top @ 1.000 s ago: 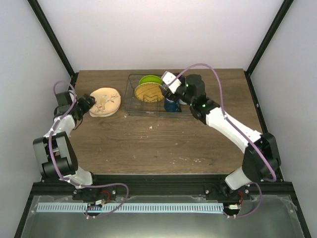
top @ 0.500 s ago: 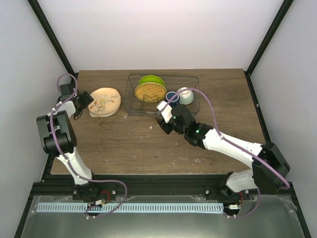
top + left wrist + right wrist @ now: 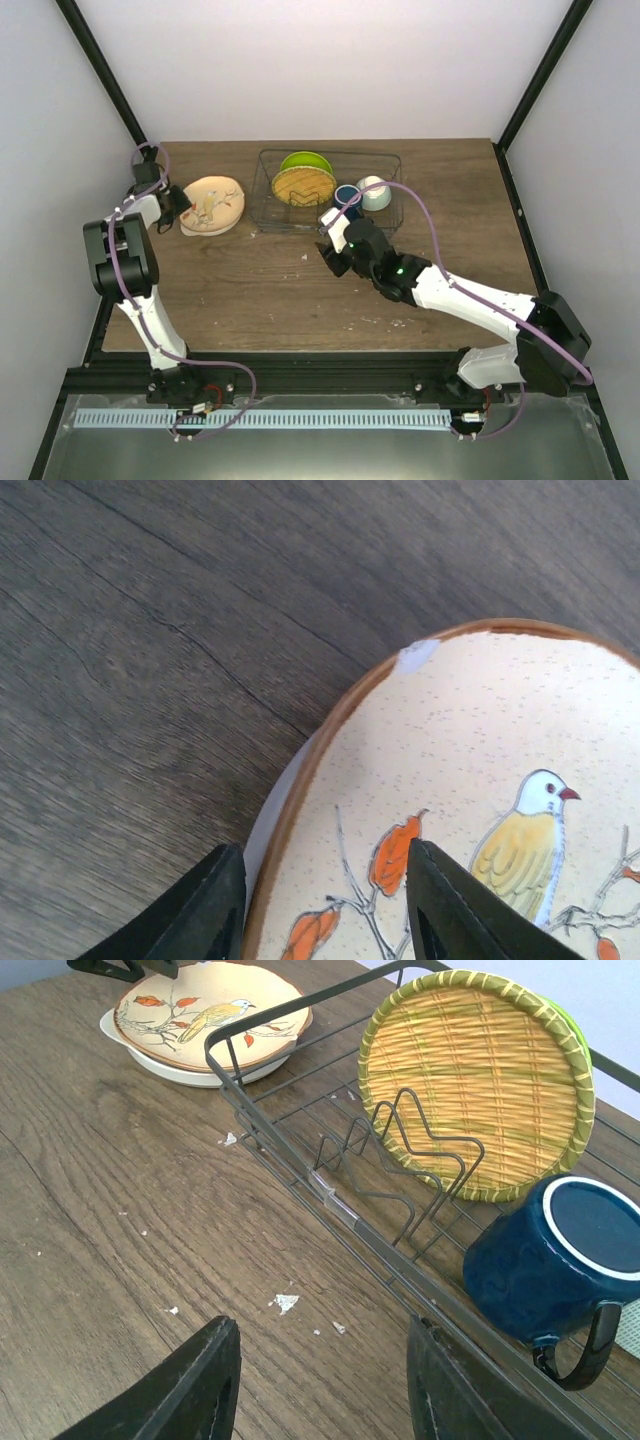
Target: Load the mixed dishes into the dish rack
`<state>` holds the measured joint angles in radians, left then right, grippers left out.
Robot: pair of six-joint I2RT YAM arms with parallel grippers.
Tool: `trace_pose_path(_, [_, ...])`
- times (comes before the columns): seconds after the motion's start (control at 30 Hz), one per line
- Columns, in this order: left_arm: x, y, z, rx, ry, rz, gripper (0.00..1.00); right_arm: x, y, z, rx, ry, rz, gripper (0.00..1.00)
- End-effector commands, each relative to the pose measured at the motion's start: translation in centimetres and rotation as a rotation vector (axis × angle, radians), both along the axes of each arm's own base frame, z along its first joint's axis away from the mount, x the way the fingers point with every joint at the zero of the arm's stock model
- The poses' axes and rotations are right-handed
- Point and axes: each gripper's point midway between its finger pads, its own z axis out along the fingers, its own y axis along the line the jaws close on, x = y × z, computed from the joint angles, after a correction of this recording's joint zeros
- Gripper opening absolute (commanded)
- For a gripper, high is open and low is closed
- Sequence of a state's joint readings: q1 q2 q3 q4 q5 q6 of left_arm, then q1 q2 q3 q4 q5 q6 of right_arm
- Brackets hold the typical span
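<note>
Right now: left arm is folded up tight along the table's [image 3: 120,1220] left edge, elbow high, with the wrist out at the far-left side. The left gripper [image 3: 322,880] points at the left rim of the beige patterned plate [image 3: 480,780]. Its fingers are spread and the plate's brown rim sits in the gap between them. Can't tell from the wrist view whether either pad actually touches the rim. The plate lies flat on the table, bird pattern up, just left of the dish rack [image 3: 330,1195] and outside it.

Right arm is stretched low and diagonal from its base at the near right toward mid-table. The right gripper [image 3: 325,1360] sits just in front of the rack's near wall, not touching it. Its fingers are apart with nothing between them, only bare wood and a few white flecks [image 3: 285,1303] below.

Rack is dark wire. Inside it:
- The tan woven-look plate [image 3: 475,1080] stands upright against the wire dividers.
- The lime-green plate [image 3: 305,160] stands right behind it.
- The small dark blue mug [image 3: 545,1260] is tipped over, base toward the right wrist camera.
- The pale mint bowl [image 3: 376,192] is just beside the mug on the right.
</note>
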<state>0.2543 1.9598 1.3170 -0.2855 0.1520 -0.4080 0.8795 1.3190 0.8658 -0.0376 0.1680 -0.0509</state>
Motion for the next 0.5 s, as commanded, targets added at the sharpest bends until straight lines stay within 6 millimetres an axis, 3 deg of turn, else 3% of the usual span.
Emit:
trace_pose_path(0.0, [0.2, -0.1, -1.1, 0.013, 0.035, -0.014, 0.41, -0.1, 0.0, -0.1, -0.002, 0.010, -0.023, 0.47])
trace_pose_path(0.17, [-0.1, 0.2, -1.5, 0.027, 0.051, -0.004, 0.36, -0.1, 0.0, -0.3, -0.009, 0.015, -0.023, 0.46])
trace_pose_path(0.37, [-0.4, 0.3, -1.5, 0.036, 0.059, 0.001, 0.18, -0.1, 0.0, -0.7, -0.021, 0.019, -0.022, 0.46])
trace_pose_path(0.47, [-0.7, 0.4, -1.4, 0.047, 0.060, 0.005, 0.14, -0.1, 0.1, -1.2, -0.035, 0.024, -0.023, 0.46])
